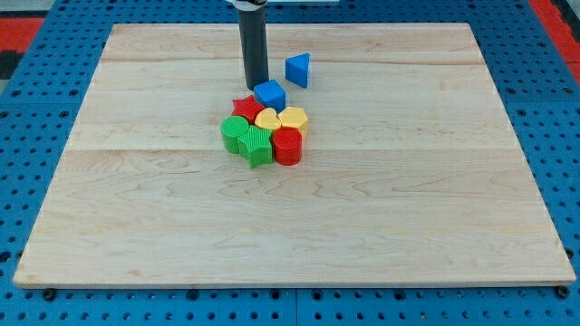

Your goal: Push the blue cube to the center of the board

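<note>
Just above the frame's centre, a packed cluster of green blocks point(246, 140), a red star block point(245, 107), yellow heart and hexagon blocks point(281, 119) and a red cylinder point(287, 145) is seen. The dark rod's tip point(256, 87), which carries no jaws, is set touching the blue cube point(269, 94) at its upper left, the cube resting against the cluster's top. A further push could be expected to scatter the cluster or let the cube slip sideways toward the blue triangular block point(298, 70) at upper right.

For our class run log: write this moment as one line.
my tip: touching blue cube, its upper left | cube: against red-yellow-green cluster | blue triangle: apart, upper right
</note>
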### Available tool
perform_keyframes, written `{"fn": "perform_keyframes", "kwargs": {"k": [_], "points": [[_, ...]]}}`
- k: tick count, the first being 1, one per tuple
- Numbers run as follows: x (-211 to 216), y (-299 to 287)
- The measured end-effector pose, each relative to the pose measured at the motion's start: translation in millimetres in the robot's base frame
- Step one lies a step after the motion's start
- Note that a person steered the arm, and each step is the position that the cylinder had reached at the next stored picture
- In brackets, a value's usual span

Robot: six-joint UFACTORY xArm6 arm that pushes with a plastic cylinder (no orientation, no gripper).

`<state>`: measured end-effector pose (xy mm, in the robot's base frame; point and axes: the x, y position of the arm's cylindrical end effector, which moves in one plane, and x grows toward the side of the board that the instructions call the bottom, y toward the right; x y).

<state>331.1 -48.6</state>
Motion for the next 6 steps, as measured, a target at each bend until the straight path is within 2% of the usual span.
{"fn": "perform_keyframes", "kwargs": {"k": [6], "points": [[7.0,6.3]]}}
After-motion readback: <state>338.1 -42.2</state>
